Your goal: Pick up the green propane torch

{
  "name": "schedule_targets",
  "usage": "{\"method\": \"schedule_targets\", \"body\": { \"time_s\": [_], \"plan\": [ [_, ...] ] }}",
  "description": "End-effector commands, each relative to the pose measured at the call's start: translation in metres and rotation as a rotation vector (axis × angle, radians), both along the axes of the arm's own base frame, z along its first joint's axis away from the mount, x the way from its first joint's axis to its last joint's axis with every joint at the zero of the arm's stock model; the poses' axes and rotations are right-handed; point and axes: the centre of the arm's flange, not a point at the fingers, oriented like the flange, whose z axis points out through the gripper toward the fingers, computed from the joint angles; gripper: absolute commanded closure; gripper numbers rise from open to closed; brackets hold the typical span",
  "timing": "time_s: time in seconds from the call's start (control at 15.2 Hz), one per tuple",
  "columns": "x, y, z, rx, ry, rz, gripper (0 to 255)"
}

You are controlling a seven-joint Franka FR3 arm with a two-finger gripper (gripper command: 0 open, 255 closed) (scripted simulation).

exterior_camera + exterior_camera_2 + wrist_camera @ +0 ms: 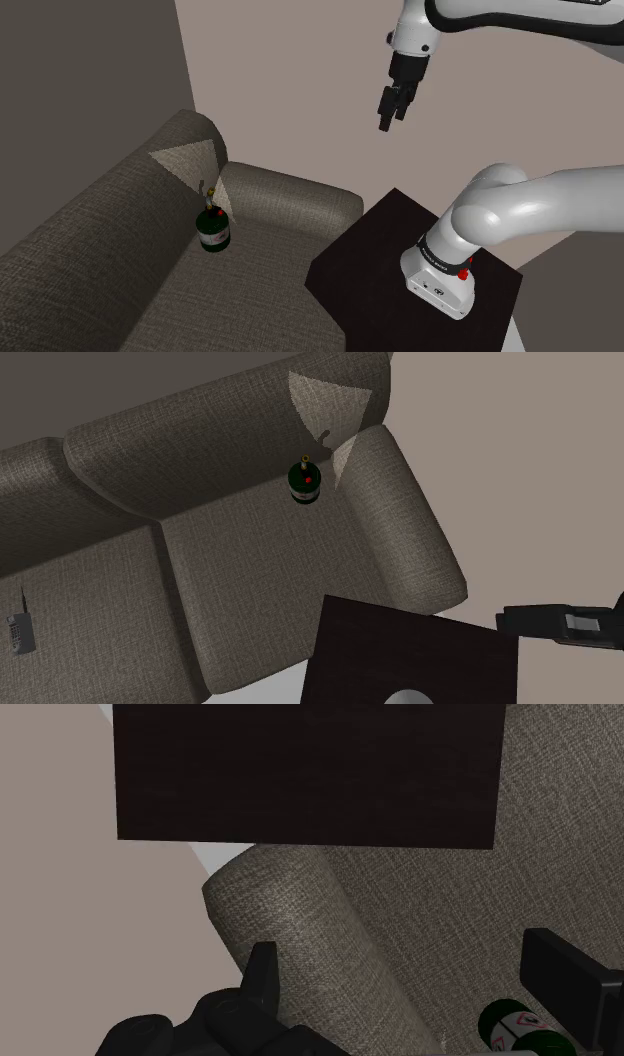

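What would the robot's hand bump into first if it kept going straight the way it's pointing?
Probably the sofa armrest. The open hand points down at it; the green torch sits off to one side. Depth is unclear, so maybe the seat cushion instead.

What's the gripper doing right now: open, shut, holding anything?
Gripper: open, holding nothing; the green torch stands on the sofa, apart from it.

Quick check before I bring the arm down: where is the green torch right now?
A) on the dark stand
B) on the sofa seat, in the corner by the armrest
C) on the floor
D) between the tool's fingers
B: the green torch stands on the seat of the sofa, tucked where the backrest meets the armrest, while the tool hangs open high above it.
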Motion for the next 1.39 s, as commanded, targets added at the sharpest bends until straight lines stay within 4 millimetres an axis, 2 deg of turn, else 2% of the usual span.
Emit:
{"method": "schedule_targets", "body": {
  "time_s": [0.0, 1.32],
  "plan": [
    [0.0, 0.0, 0.0, 0.0, 0.0, 0.0, 0],
    [0.166, 0.17, -0.141, -0.043, 0.071, 0.041, 0]
  ]
}}
